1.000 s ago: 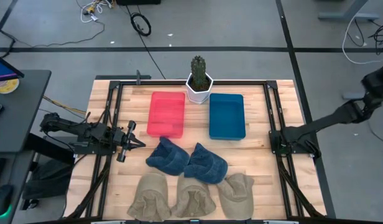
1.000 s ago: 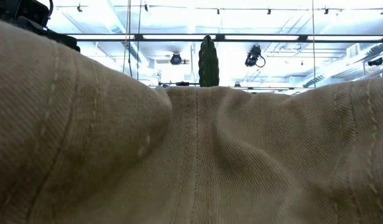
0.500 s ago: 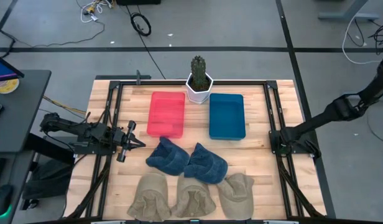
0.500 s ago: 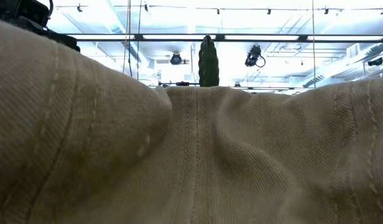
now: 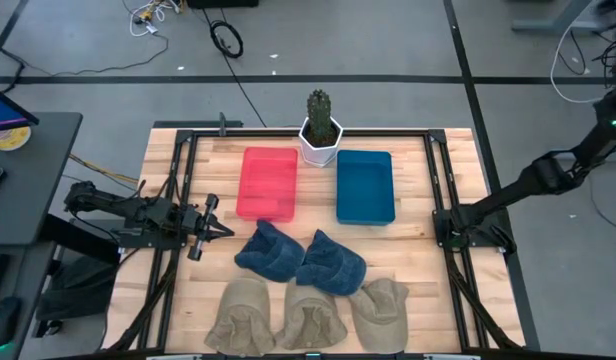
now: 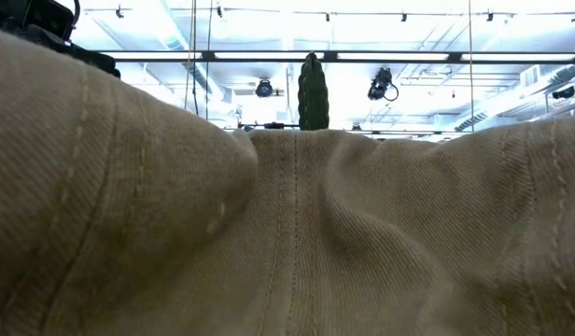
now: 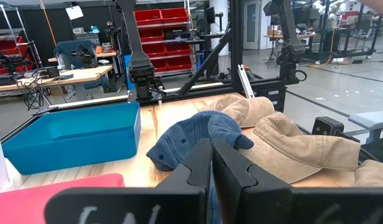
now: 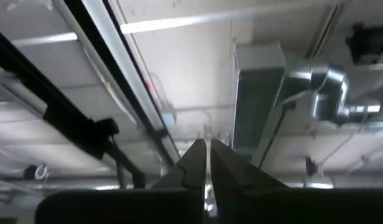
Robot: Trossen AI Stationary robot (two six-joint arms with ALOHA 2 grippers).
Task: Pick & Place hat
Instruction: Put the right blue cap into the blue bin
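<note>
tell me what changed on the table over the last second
Only the right arm moved: its outer part swung up and away past the table's right edge. Nothing was picked up or let go. The left gripper, shut, the hats and both trays stayed put.

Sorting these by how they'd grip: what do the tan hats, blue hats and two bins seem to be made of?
Tan hats: woven cotton-like twill, matte; ribbed weave and stitched seams show in the low view.
Blue hats: soft denim-like cloth, matte, with stitched panels.
Red bin and blue bin: probably moulded plastic, smooth with a slight sheen and rounded rims.
</note>
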